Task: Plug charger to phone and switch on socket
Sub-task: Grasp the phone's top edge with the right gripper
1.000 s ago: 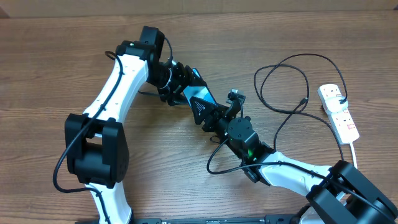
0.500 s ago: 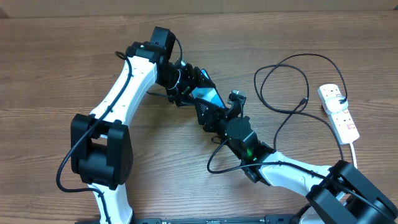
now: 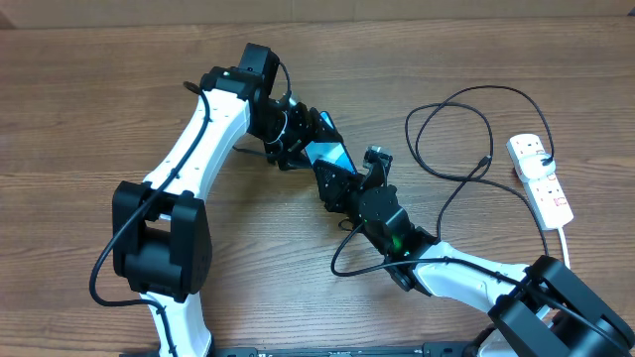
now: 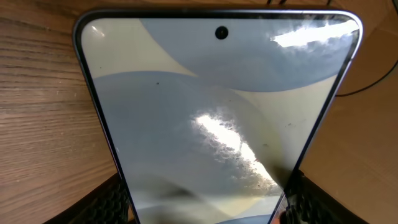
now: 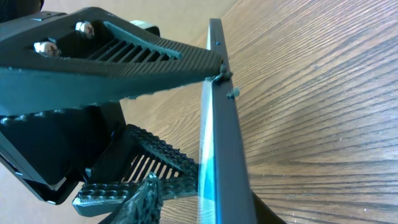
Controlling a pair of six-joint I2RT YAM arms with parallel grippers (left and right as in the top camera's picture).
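Steadying the phone (image 3: 330, 157) at mid-bench (image 3: 89, 89) seems the step in hand. The left gripper (image 3: 306, 141) clamps its edges in its jaws. The right gripper (image 3: 342, 185) straddles its 5 o'clock end, grip unclear. Next likely: fetching the charger (image 3: 483, 161) at 3 o'clock.

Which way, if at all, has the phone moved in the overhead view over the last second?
Yes. The phone has shifted slightly right, toward the socket, which has not moved.
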